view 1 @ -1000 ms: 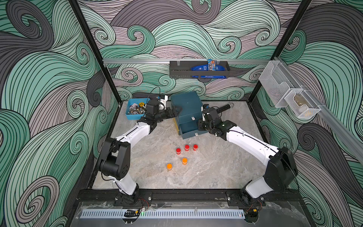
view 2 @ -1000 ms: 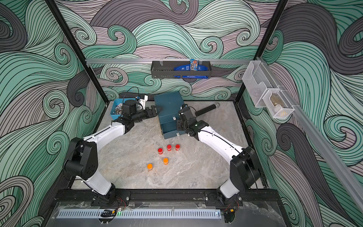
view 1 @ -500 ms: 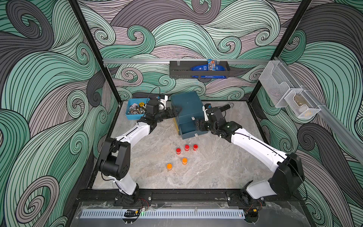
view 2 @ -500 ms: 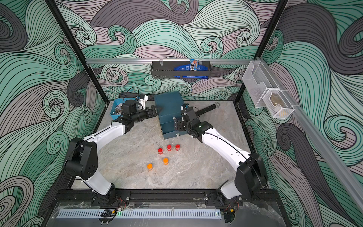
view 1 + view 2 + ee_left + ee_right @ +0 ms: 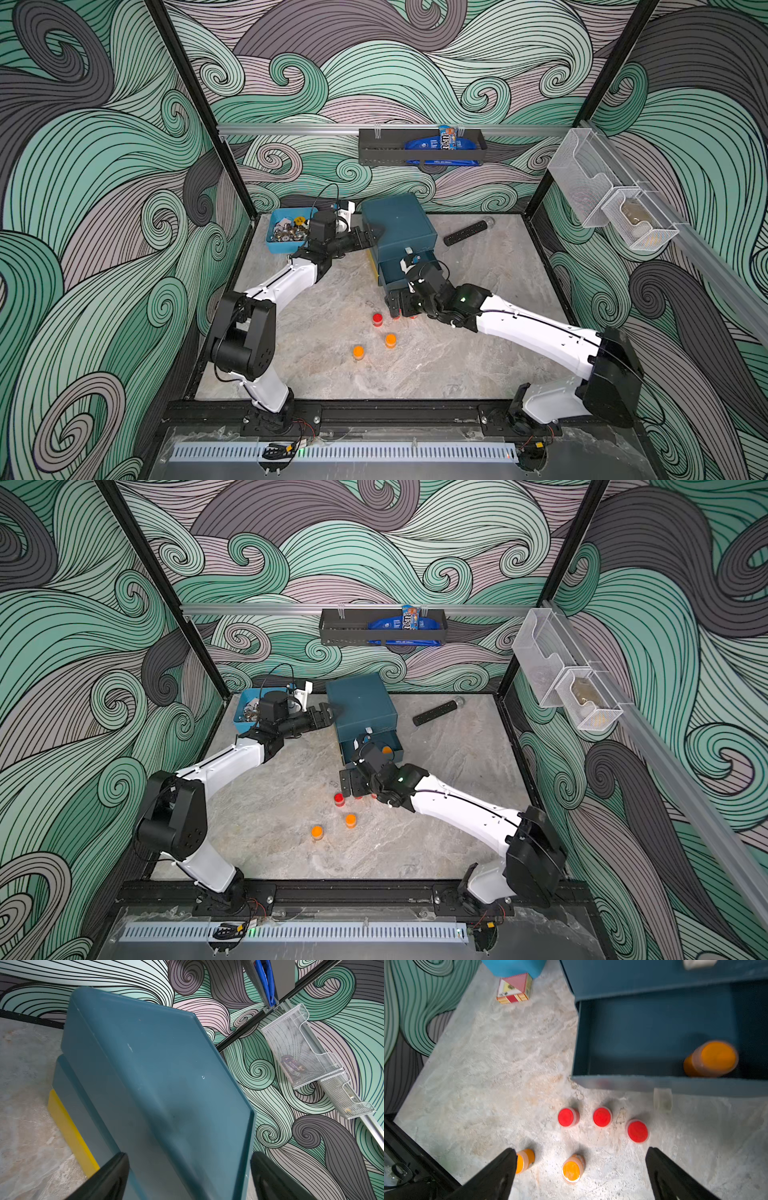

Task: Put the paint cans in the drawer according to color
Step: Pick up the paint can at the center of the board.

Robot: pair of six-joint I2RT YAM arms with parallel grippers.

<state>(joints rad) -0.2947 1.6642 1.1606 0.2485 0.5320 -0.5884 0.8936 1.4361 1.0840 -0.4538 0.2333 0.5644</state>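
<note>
With one orange can (image 5: 710, 1059) lying in the open drawer (image 5: 654, 1039) and my right end effector (image 5: 579, 1172) spread empty above two orange cans (image 5: 572, 1171) on the desk (image 5: 488, 1053), a careless descent risks toppling the neighbouring red cans (image 5: 602, 1116).

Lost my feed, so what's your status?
Both grippers open: left gripper beside the drawer chest, right gripper empty. One orange can in the open drawer. Nothing blocking.

1. Table (image 5: 512, 1047): stone-look surface, veined, matt.
2. Drawer (image 5: 149, 1068): teal plastic, smooth, faint sheen, light scuffs.
3. Paint cans (image 5: 601, 1116): translucent plastic, glossy lids.
4. Wall baskets (image 5: 295, 1051): white metal mesh.
</note>
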